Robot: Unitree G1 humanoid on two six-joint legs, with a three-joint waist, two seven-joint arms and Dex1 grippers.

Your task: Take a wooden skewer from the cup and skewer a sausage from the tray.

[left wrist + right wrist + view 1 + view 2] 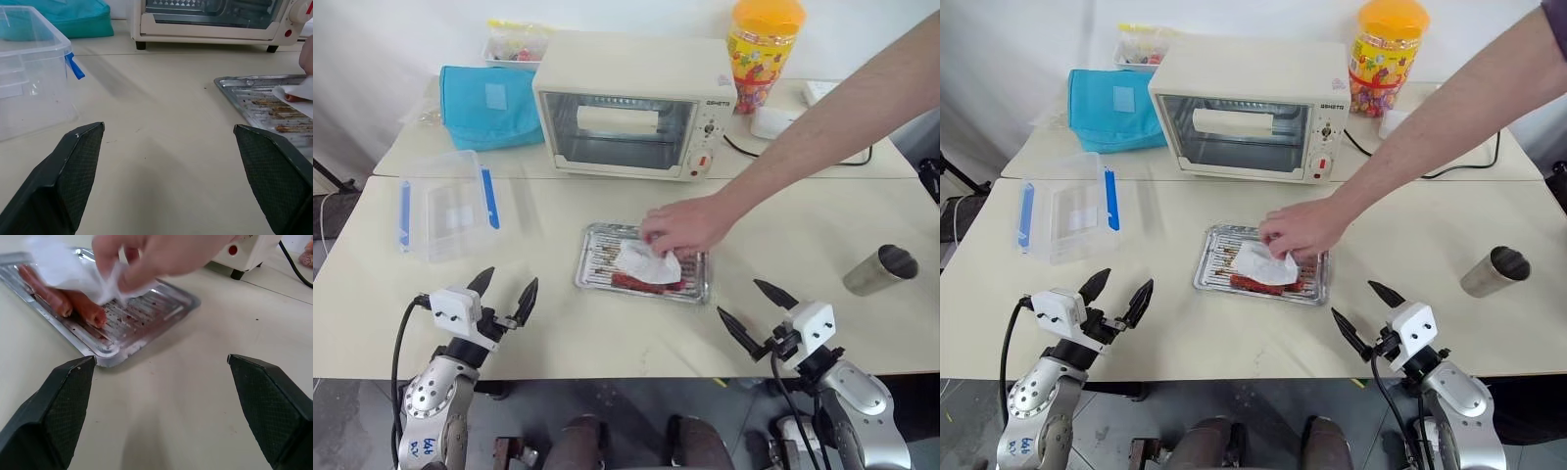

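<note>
Nothing of the task is begun yet, I judge. A person's hand (685,225) holds a white tissue (646,262) on the sausages (58,301) in the tray (590,257), at the middle of the table. Both the left gripper (504,292) and the right gripper (756,311) wait at the near edge, fingers apart and empty. The cup (881,269) stands far right, closest to the right gripper, which should reach there for a skewer once the hand leaves.

A cream oven (631,106) stands at the middle of the far desk (862,162), with a blue bag (489,106) to its left and an orange-lidded jar (762,51) to its right. A clear box (450,204) with blue clips sits near the left edge of the near desk (607,333).
</note>
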